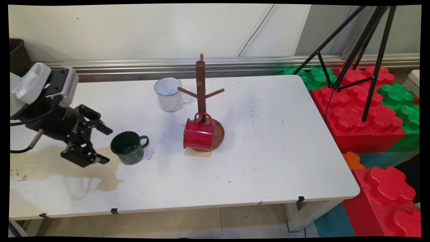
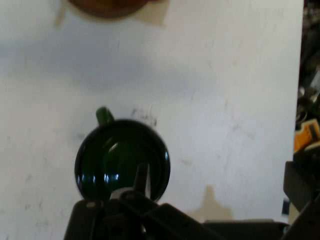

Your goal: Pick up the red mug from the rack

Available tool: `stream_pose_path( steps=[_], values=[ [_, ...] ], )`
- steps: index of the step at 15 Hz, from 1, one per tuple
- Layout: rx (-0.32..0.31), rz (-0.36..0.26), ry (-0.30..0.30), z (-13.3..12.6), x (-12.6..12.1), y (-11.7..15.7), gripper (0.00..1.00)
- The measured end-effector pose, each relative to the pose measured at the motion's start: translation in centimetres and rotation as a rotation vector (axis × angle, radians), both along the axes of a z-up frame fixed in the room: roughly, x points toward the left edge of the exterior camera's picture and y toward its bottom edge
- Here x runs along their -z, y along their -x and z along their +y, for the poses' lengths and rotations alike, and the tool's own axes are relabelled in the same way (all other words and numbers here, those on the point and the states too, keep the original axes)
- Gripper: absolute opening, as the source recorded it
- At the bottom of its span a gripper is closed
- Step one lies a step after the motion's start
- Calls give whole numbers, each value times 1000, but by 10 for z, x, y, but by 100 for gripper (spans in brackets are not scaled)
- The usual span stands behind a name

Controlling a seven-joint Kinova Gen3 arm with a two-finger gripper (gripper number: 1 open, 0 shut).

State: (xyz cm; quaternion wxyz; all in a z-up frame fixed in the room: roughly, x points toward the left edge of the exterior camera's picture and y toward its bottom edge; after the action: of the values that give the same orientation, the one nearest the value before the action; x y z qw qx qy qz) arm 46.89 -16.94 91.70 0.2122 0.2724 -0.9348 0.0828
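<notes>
The gripper (image 1: 104, 144), its fingers spread apart and holding nothing, hovers just left of the upright dark green mug (image 1: 128, 147) on the white table's (image 1: 268, 151) near-left part, the mug's handle pointing right, away from the fingers.

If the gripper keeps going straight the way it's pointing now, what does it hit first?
Most likely the green mug: the open gripper points right at it, and the hand view shows it just ahead, left of centre. How far apart they are is hard to tell.
</notes>
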Motion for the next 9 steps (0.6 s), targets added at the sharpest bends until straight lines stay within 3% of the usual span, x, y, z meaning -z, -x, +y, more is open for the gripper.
stream_pose_path(
  steps=[9],
  values=[
    [-80,147,45,-21,13,41,100]
  ],
)
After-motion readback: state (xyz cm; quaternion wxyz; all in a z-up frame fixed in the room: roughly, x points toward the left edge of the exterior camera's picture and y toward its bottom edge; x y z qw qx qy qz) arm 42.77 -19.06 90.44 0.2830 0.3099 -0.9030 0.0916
